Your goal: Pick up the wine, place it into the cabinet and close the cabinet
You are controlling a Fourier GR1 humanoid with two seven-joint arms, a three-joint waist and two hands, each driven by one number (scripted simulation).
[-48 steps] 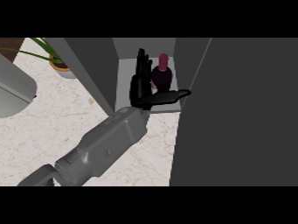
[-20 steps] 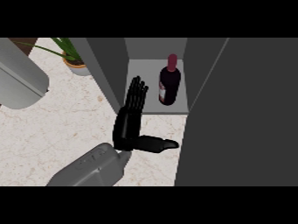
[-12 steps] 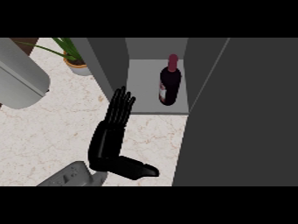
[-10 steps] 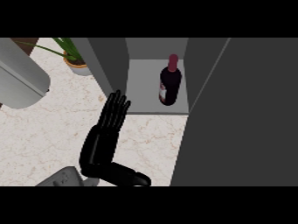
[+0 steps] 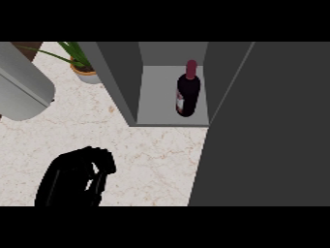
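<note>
wine bottle [image 5: 188, 95] upright inside open cabinet [image 5: 170, 112], left hand [image 5: 76, 178] low on counter [image 5: 153, 155] (fingers curled)

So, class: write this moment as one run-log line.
wine bottle: upright in cabinet | door: open | hand: curled, holding nothing

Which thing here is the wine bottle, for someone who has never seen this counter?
Find the grey cabinet standing on the pale marbled counter, its door swung open at the right. Inside the open compartment stands the wine bottle, upright. It is the only thing in there: dark body, dark red neck and cap.
</note>
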